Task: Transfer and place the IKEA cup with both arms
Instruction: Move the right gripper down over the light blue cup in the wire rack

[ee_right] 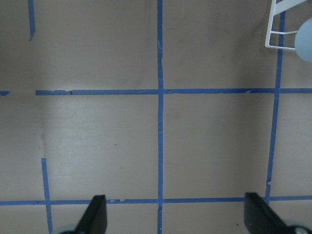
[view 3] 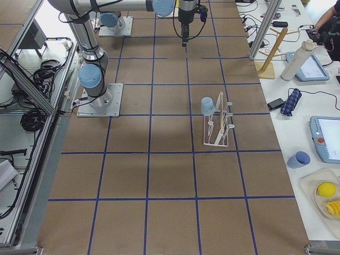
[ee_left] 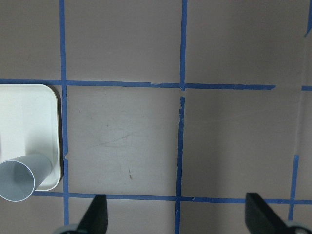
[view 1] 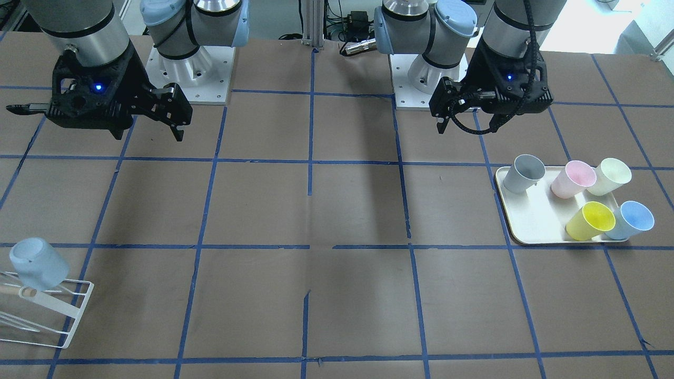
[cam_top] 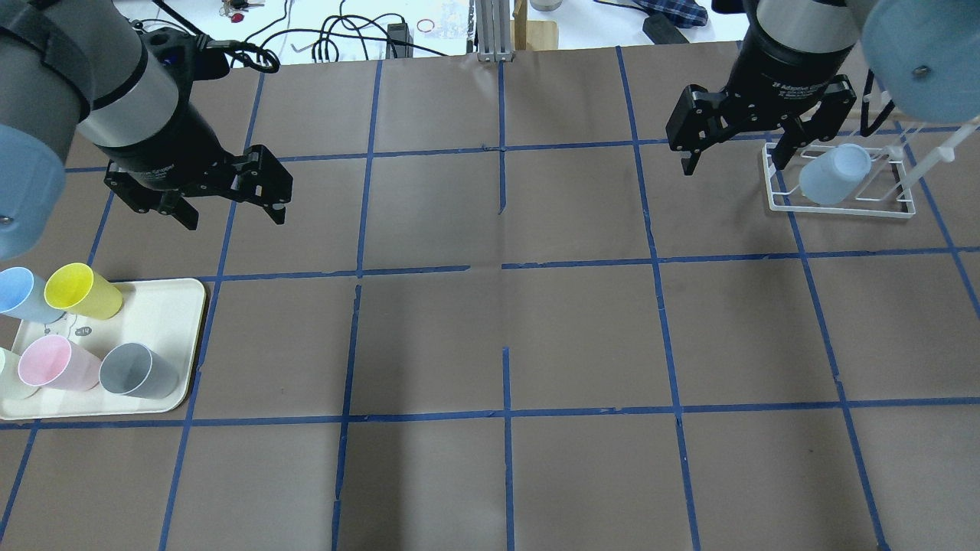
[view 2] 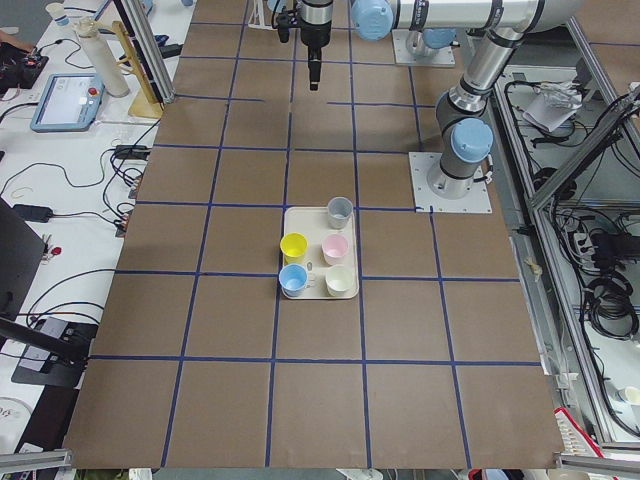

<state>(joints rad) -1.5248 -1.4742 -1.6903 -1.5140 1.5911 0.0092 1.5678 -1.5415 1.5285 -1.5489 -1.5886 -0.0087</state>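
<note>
Plainly left gripper and right gripper gape empty; IKEA cup seemingly leans on rack

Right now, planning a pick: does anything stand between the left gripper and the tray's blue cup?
The yellow cup stands beside the blue cup, on the side facing the left gripper. From straight above, nothing visible covers the blue cup.
</note>
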